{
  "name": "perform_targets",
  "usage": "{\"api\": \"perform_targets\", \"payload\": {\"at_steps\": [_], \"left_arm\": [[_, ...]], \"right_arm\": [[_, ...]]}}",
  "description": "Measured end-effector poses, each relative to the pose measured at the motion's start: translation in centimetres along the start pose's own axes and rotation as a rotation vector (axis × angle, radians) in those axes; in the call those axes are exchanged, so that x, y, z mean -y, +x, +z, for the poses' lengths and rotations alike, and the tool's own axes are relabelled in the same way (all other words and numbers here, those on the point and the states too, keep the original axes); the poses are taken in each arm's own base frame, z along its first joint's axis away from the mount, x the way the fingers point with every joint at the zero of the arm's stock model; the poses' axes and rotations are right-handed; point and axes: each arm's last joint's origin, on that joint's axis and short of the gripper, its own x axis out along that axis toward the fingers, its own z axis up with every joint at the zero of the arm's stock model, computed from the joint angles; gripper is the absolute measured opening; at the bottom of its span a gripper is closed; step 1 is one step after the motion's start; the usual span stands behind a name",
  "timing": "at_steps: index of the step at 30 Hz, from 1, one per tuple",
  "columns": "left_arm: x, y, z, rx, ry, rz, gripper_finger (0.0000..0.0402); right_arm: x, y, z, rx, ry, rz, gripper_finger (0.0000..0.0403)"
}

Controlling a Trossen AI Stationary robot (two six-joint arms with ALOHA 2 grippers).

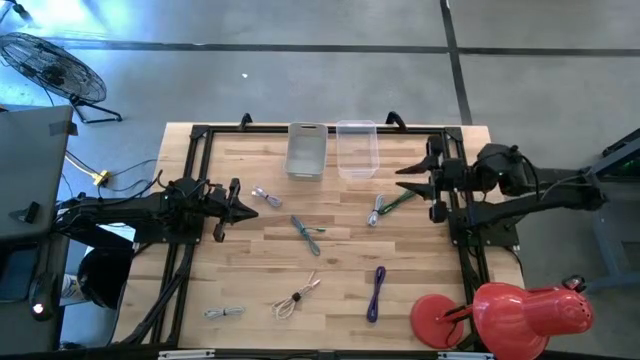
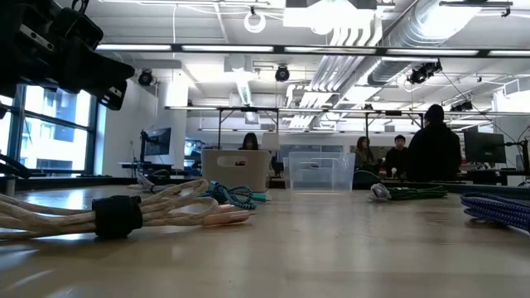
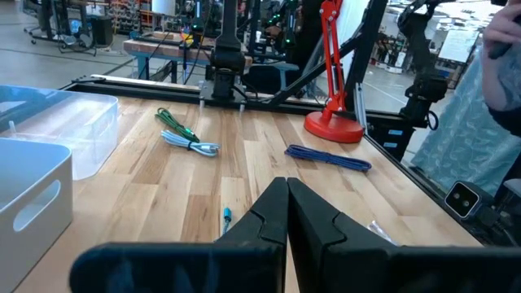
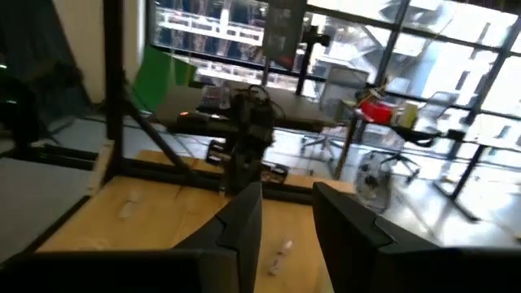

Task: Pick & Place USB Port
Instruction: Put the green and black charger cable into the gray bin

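Note:
Several bundled USB cables lie flat on the wooden table: a silver one (image 1: 265, 196), a teal one (image 1: 305, 230), a green one with a silver one (image 1: 385, 207), a purple one (image 1: 377, 293), a beige one (image 1: 295, 298) and a grey one (image 1: 225, 312). My left gripper (image 1: 252, 212) (image 3: 286, 195) is shut and hovers at the table's left side, next to the silver cable. My right gripper (image 1: 403, 178) (image 4: 285, 216) is open and hovers at the right side, just beyond the green cable. Neither holds anything.
A grey bin (image 1: 306, 150) and a clear bin (image 1: 356, 148) stand side by side at the far edge. A red desk lamp (image 1: 500, 312) stands on the near right corner. A black frame (image 1: 200, 135) runs along the table's edges. People stand in the room behind (image 2: 435, 149).

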Motion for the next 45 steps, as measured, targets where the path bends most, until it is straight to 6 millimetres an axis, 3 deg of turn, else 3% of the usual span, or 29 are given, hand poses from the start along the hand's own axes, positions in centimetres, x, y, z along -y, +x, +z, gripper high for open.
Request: {"api": "perform_targets", "payload": {"at_steps": [6, 23, 31, 35, 41, 45], "left_arm": [[0.0, 0.0, 0.0, 0.001, 0.000, 0.000, 0.0000], [-0.1, 0.0, 0.0, 0.005, 0.061, 0.039, 0.0000], [-0.1, 0.0, 0.0, 0.005, 0.056, 0.036, 0.0000], [-0.1, 0.0, -0.1, -0.009, 0.056, 0.041, 0.0000], [-0.3, 0.0, -0.4, -0.036, 0.037, 0.100, 0.0000], [-0.3, 0.0, -0.4, -0.033, 0.042, 0.085, 0.0000]], "right_arm": [[0.0, 1.4, 0.7, -0.203, -0.025, -0.149, 0.0104], [-4.1, 7.7, -2.5, -0.491, -0.146, -0.246, 0.0104], [-5.0, 10.1, -3.8, -0.514, -0.218, -0.251, 0.0104], [-5.4, 10.5, -3.5, -0.484, -0.320, -0.220, 0.0104], [-5.8, 10.8, -2.9, -0.404, -0.299, -0.155, 0.0104], [-5.5, 10.6, -2.9, -0.434, -0.305, -0.292, 0.0104]]}}
